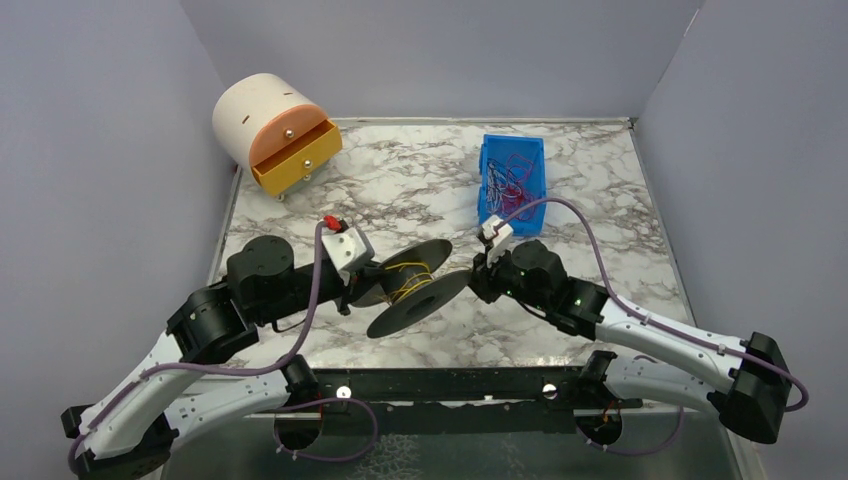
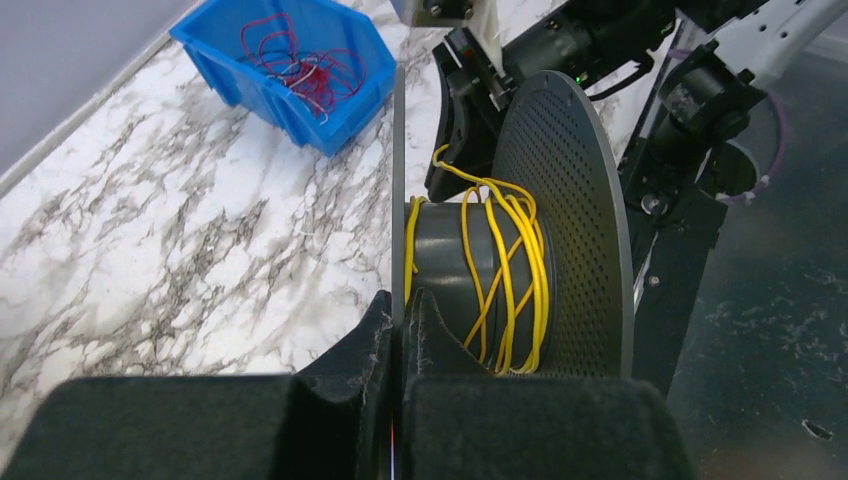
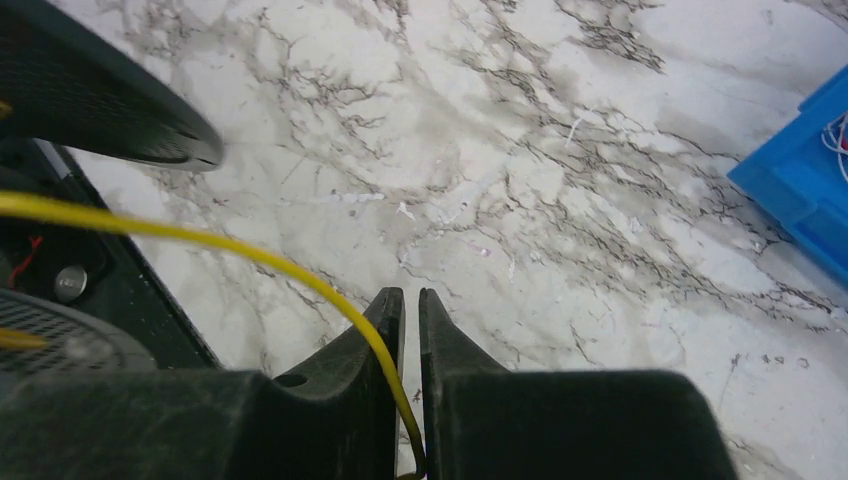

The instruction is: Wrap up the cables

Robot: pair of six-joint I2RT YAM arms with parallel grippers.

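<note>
One black spool [image 2: 445,262], perforated round flanges [image 2: 565,190]; thin yellow cable [image 2: 537,262] coiled.

Your right gripper [image 3: 410,298] is hanging over the marble table [image 3: 520,150], with a yellow cable [image 3: 230,247] running into its jaws.

The yellow cable is coming in from the left edge, arcing across the table and dropping into the narrow slit between the two black fingers. You are not seeing enough to say whether they are pinching it. The spool [image 3: 100,100] is filling the upper left corner with one perforated black disc. A second perforated disc is showing at the lower left, and the cable is passing between the two. A corner of the blue bin [image 3: 790,190] is poking in at the right edge, well apart from the fingers, with a few thin wire ends [image 3: 838,135] just showing inside it.
</note>
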